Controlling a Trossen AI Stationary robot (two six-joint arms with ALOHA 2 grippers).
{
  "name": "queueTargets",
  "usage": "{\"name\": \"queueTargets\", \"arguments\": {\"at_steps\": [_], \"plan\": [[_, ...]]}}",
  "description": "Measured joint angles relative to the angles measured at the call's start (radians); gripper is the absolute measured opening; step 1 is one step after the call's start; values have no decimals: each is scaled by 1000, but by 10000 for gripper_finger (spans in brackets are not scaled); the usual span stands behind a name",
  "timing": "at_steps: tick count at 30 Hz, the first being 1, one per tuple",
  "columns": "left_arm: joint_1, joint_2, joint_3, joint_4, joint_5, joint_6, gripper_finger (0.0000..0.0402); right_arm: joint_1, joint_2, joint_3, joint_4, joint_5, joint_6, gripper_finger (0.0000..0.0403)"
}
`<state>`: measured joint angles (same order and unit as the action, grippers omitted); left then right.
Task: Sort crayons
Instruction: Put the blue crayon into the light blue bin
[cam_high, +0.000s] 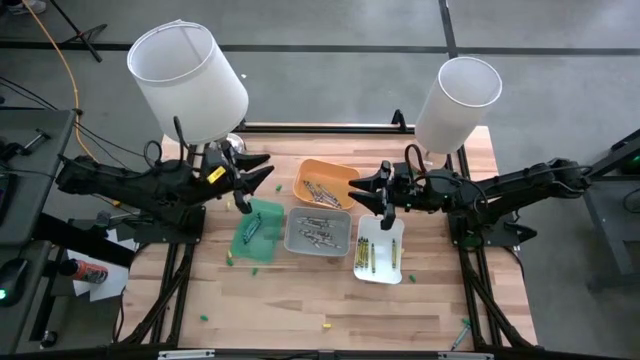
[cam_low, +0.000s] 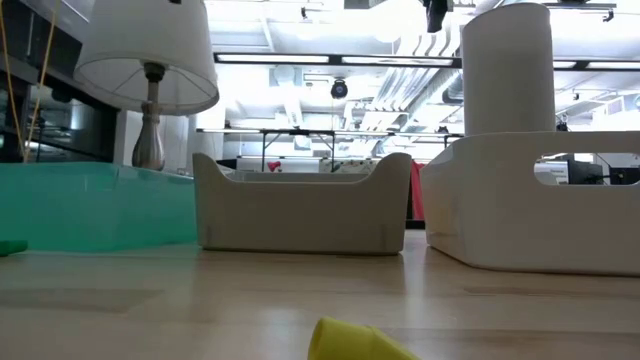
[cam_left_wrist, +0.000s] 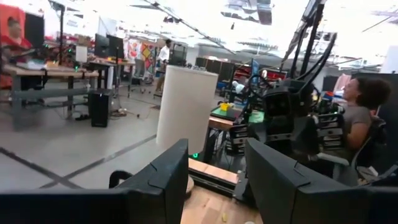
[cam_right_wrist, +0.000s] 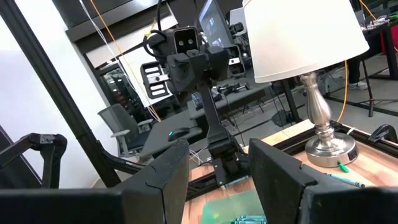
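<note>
**Both Arms Raised Over Tray Row, Fingers Spread and Empty**

Left gripper (cam_high: 262, 172): positioned left of centre in the high view, above the green tray (cam_high: 257, 231). Fingers spread partway; nothing held.

Right gripper (cam_high: 366, 190): positioned right of centre, between the orange tray (cam_high: 325, 181) and the white tray (cam_high: 380, 250). Fingers spread; nothing held.

Crayons (cam_high: 318, 233): grey ones lie in the grey tray (cam_high: 317, 232) and orange tray; yellow ones in the white tray; green ones in the green tray. Loose pieces rest on the table (cam_high: 300, 300), lower frame. Two lamps (cam_high: 190, 80) stand along the upper edge.
</note>
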<state>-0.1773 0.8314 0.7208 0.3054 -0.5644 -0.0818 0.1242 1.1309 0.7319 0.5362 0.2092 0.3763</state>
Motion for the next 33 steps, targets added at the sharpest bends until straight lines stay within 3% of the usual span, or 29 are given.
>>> {"name": "queueTargets", "arguments": {"at_steps": [3,5,10,15,23,33], "plan": [[24,22,0,-1,0,-60,145,0,0,0,0,0,0,160],[62,67,17,-66,-3,-177,144,0,0,0,0,0,0,160],[242,270,204,-642,156,-433,132,0,0,0,0,0,3,160],[454,528,391,-1104,251,-391,117,0,0,0,-5,1,8,160],[660,835,429,-1167,380,-172,111,0,0,0,-19,1,52,160],[755,973,429,-1109,239,-39,111,0,0,0,-23,1,56,160]]}}
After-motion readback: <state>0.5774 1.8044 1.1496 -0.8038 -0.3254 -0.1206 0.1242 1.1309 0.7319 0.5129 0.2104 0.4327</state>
